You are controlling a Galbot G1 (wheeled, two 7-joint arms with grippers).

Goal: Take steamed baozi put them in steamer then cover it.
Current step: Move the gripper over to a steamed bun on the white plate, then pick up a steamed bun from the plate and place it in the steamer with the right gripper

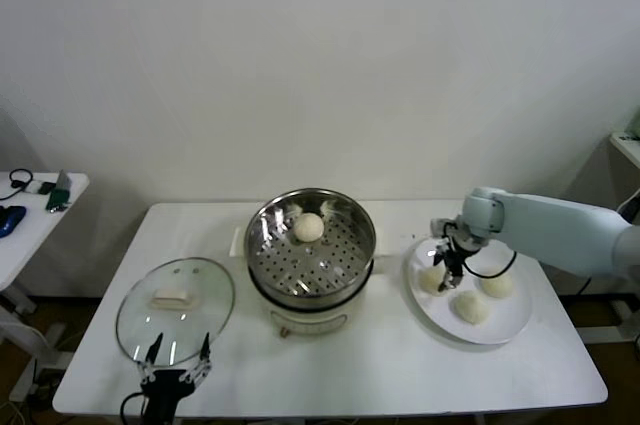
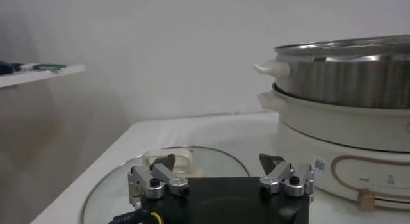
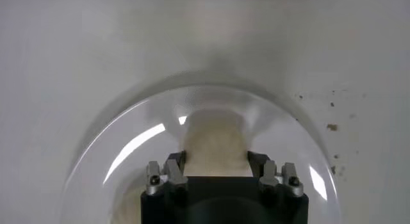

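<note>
Two fingers of my right claw (image 1: pixel 451 276) clamp one baozi (image 3: pixel 214 145) on the white plate (image 1: pixel 510 323), beside two more. One bun (image 1: pixel 308 227) sits in the steamer (image 1: pixel 311 245). My left claw (image 1: pixel 174 365) hangs spread by the cover (image 1: pixel 175 309) on the worktop (image 1: pixel 380 370).

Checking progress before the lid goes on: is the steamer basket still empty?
No: in the head view one baozi already sits on the steamer's perforated floor.
</note>
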